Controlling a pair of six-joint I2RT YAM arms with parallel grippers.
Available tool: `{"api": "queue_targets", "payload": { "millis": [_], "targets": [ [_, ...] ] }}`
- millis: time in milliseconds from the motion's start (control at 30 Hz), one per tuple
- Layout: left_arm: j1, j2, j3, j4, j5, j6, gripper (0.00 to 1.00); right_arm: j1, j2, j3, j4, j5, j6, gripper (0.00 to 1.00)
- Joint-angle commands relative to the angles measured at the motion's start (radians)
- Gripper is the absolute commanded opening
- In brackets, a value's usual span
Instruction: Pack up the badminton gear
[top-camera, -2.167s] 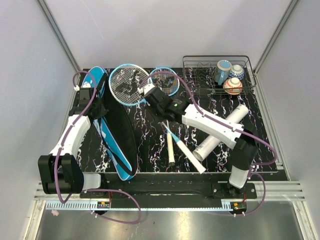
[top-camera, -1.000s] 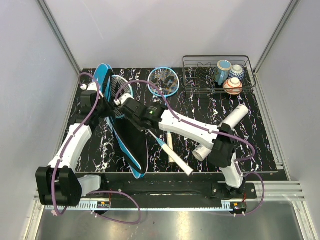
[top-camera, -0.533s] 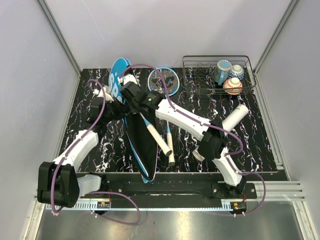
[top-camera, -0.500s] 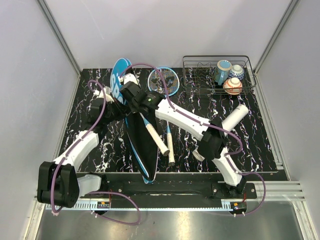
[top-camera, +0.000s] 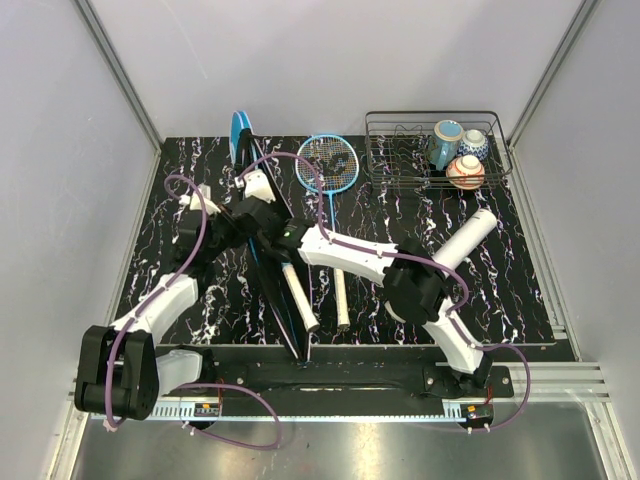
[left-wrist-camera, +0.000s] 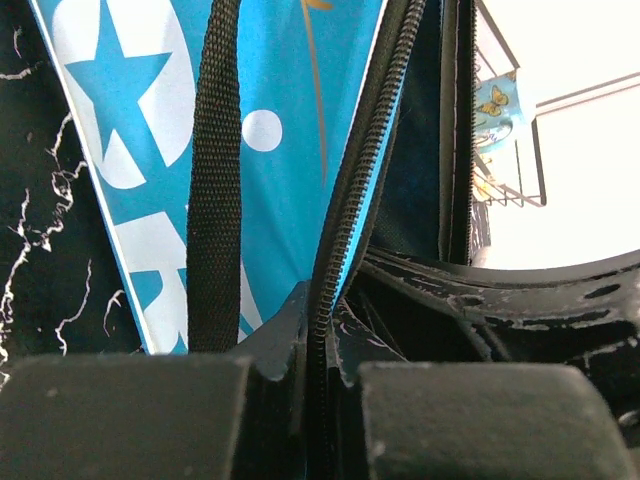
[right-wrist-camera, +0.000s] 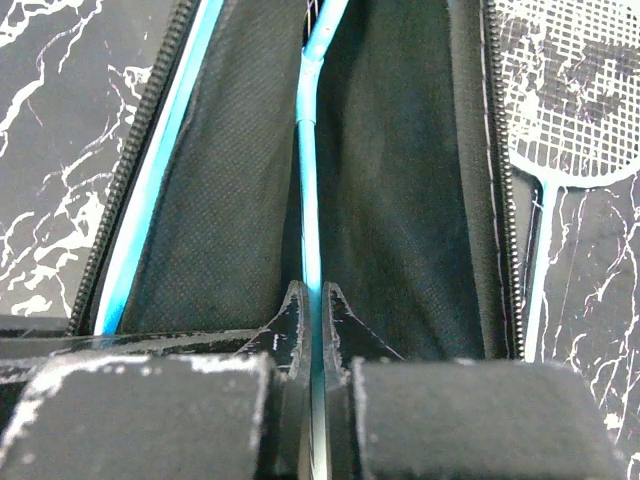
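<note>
Gripping the zip edge of the teal racket bag, the left tool is clamped tight on the fabric. We see the bag standing on its side at left-centre of the dark marbled surface, its mouth gaping. The right tool is pinched together on the blue shaft of the first racket, whose far end runs into the bag's black lining. From above, its white handle shows alongside the bag's near half. The second racket lies flat just to the right of the bag, head toward the far edge and handle toward the arm bases. The long white tube lies at a slant on the right side, well apart from the bag. In the far right corner, a black wire rack holds three ceramic cups.
</note>
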Motion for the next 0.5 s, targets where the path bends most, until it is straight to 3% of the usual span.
{"api": "queue_targets", "payload": {
  "millis": [0, 100, 267, 333, 367, 433, 467],
  "targets": [
    [-0.032, -0.063, -0.032, 0.091, 0.174, -0.033, 0.0, -0.039, 0.022, 0.1, 0.215, 0.155, 0.063, 0.0],
    [-0.03, -0.039, -0.044, 0.143, 0.215, -0.046, 0.0, -0.037, 0.024, 0.071, 0.214, 0.154, 0.104, 0.01],
    [-0.029, 0.03, -0.064, 0.195, 0.262, -0.097, 0.0, -0.039, 0.028, 0.033, 0.145, 0.115, 0.199, 0.16],
    [-0.029, 0.038, -0.081, 0.221, 0.267, -0.108, 0.0, -0.037, 0.022, 0.039, 0.076, 0.086, 0.224, 0.17],
    [-0.029, 0.038, -0.087, 0.233, 0.269, -0.12, 0.0, -0.039, 0.019, 0.039, 0.065, 0.083, 0.234, 0.17],
    [-0.03, 0.038, -0.101, 0.252, 0.263, -0.126, 0.0, -0.042, 0.031, 0.059, -0.004, 0.094, 0.257, 0.01],
    [-0.03, 0.037, -0.104, 0.255, 0.259, -0.129, 0.0, -0.043, 0.044, 0.11, -0.05, 0.135, 0.308, 0.0]
  ]
}}
